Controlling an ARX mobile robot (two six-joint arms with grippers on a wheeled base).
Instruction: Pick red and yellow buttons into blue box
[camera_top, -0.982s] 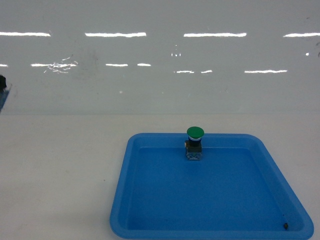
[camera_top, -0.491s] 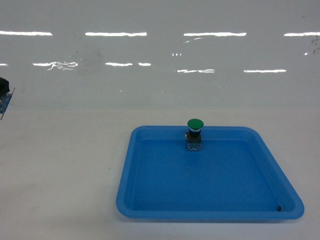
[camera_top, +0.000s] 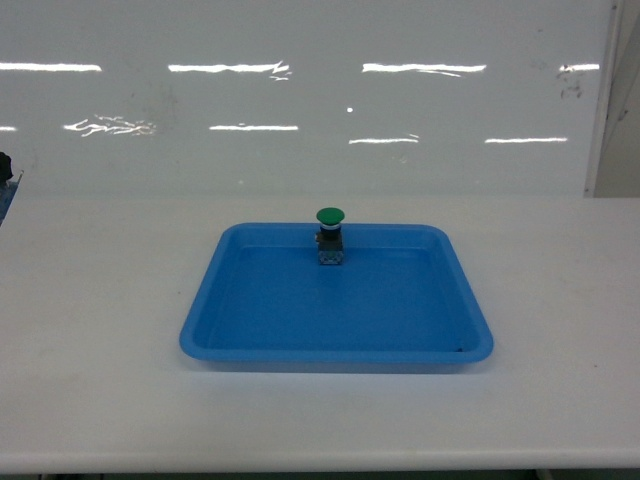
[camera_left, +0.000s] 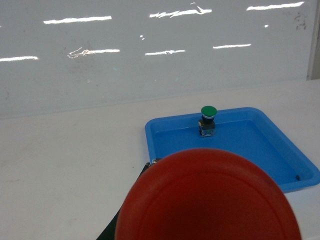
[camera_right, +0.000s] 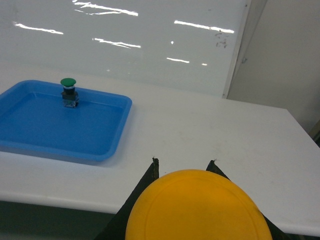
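Both grippers grip a button: the left gripper (camera_left: 150, 220) carries the red button (camera_left: 207, 197), the right gripper (camera_right: 185, 170) the yellow button (camera_right: 195, 207). Light, rigid, smooth-capped things, I judge (best pinched at the block base). Farther off, a shallow tray (camera_top: 205, 335) holds the green button (camera_top: 330, 232); no blue box in view.

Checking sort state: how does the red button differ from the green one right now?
The red button fills the foreground of the left wrist view, apparently held at that gripper; the green button stands upright near the far rim of the shallow blue tray. Red shows only its cap; green shows cap and block base. Both have round mushroom caps.
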